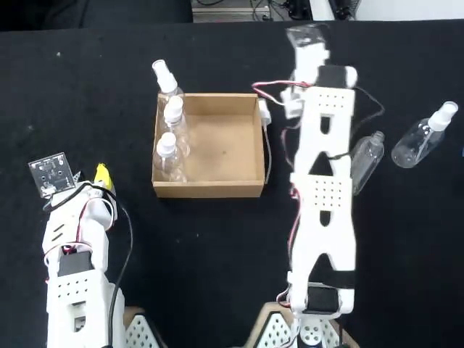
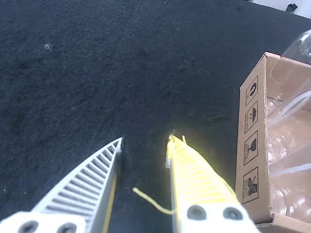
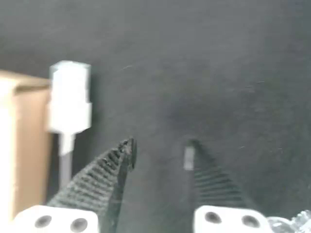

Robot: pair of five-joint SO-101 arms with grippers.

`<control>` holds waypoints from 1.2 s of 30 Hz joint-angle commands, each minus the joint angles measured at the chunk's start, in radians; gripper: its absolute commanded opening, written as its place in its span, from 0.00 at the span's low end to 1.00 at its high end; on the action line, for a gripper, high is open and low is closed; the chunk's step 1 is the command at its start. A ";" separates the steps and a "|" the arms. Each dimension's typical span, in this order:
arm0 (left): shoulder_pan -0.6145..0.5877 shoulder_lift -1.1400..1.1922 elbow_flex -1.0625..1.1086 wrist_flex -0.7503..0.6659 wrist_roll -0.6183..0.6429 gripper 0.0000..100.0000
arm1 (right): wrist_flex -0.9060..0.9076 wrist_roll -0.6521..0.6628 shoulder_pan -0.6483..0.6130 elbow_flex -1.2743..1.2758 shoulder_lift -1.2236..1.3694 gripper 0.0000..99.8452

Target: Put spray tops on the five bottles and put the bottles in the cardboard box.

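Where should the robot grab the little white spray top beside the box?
Probably by its chunky white head, coming down from above. The spray top seems to lie flat close beside the box wall, so a sideways approach looks blocked, and its thin tube seems too flimsy to pinch.

bottle (image 1: 368, 158) half behind arm (image 1: 324, 196), box (image 2: 252, 145) cropped

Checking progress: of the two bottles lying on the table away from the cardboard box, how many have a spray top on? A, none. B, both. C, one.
C: the outer bottle wears a white spray top, while the inner bottle beside the right arm has a bare neck.
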 commanded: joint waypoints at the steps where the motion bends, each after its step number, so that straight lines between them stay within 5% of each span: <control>1: -0.008 -0.017 -0.012 -0.025 -0.009 0.13 | 0.038 -0.009 -0.074 -0.062 -0.108 0.20; 17: -0.008 -0.017 -0.010 -0.025 -0.009 0.13 | -0.109 -0.265 -0.140 -0.067 0.018 0.19; 36: -0.008 -0.017 -0.010 -0.025 -0.009 0.13 | -0.149 -0.264 -0.072 -0.068 0.082 0.18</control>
